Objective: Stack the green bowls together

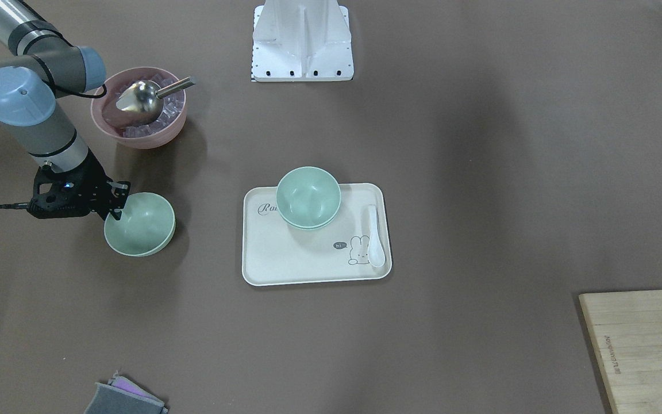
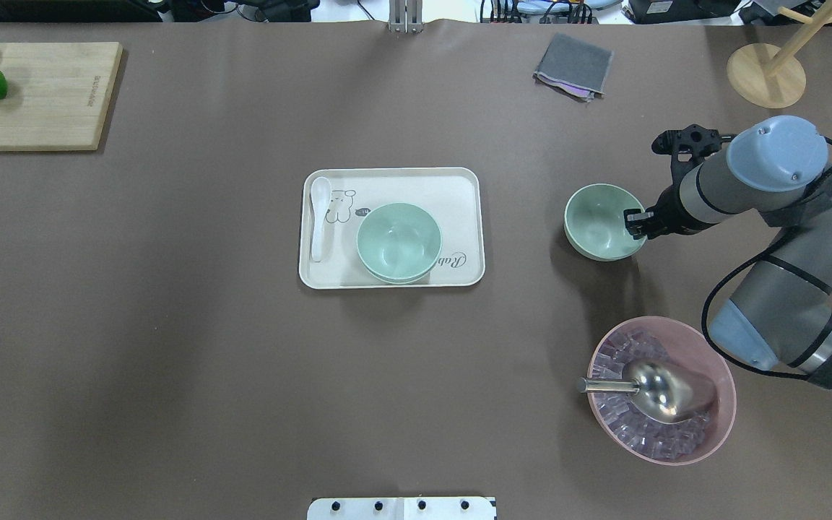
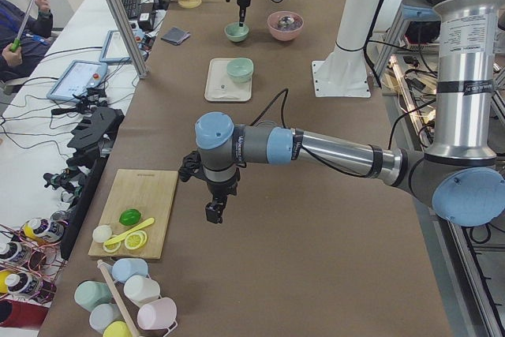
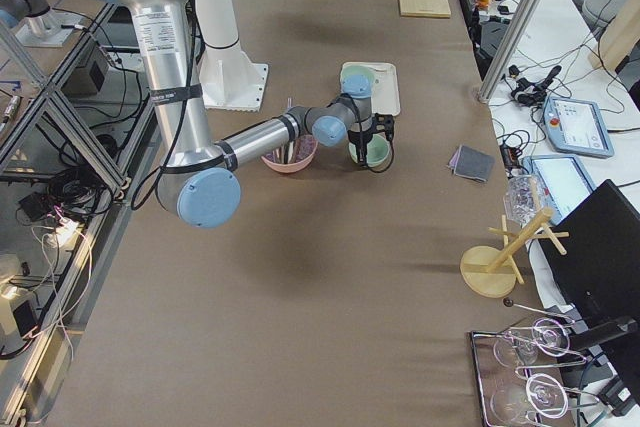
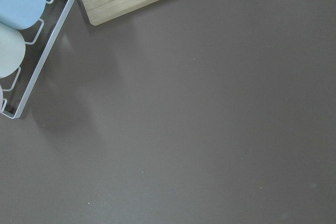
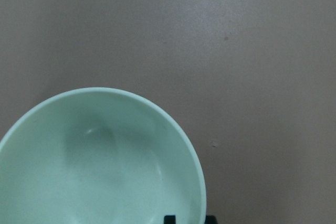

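Mint-green bowls (image 2: 399, 242) sit nested as a pair on a cream tray (image 2: 459, 188) lettered "Rab…", where a printed rabbit (image 2: 342, 204) says "hi" beside a white spoon (image 2: 319, 217). Toward the robot's right on the brown desk (image 2: 170, 361), a third green bowl (image 2: 600, 220) has its rim between the right gripper's (image 2: 634, 222) part-open jaws. The left gripper (image 3: 215, 212) hangs near a chopping board (image 3: 142, 203), and I cannot tell how its jaws stand.

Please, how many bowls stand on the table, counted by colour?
Green bowls: 3, two nested on the tray, the third green bowl at the right gripper, fingers astride its rim.
Pink bowl: 1, holding a metal scoop.
Total: 4
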{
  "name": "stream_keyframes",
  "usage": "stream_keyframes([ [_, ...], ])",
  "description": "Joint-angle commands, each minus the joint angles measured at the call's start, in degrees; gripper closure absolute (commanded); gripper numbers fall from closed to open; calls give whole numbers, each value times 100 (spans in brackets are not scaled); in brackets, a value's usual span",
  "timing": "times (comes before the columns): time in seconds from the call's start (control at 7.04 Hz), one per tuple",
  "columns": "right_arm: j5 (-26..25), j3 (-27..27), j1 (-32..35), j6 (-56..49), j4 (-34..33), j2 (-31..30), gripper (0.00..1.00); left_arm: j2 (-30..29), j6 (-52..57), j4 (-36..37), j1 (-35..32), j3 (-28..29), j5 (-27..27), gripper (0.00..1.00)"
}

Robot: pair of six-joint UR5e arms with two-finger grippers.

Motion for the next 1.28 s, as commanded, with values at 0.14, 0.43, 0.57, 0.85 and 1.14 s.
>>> stream_keyframes([
  [0.14, -22, -3, -8, 0, 0, -3, 69, 7, 0, -6, 1, -2, 7, 2],
  [0.43, -22, -65, -34, 0, 0, -3, 69, 7, 0, -6, 10, -2, 7, 2],
  [0.57, -22, -73, -52, 0, 0, 6, 71, 7, -9, -6, 1, -2, 7, 2],
  [0.85, -22, -47, -52, 0, 9, 32, 100, 7, -17, -6, 10, 24, -2, 2],
  [1.14, -22, 5, 1, -35, 9, 163, 100, 16, -26, -6, 10, 24, -2, 2],
])
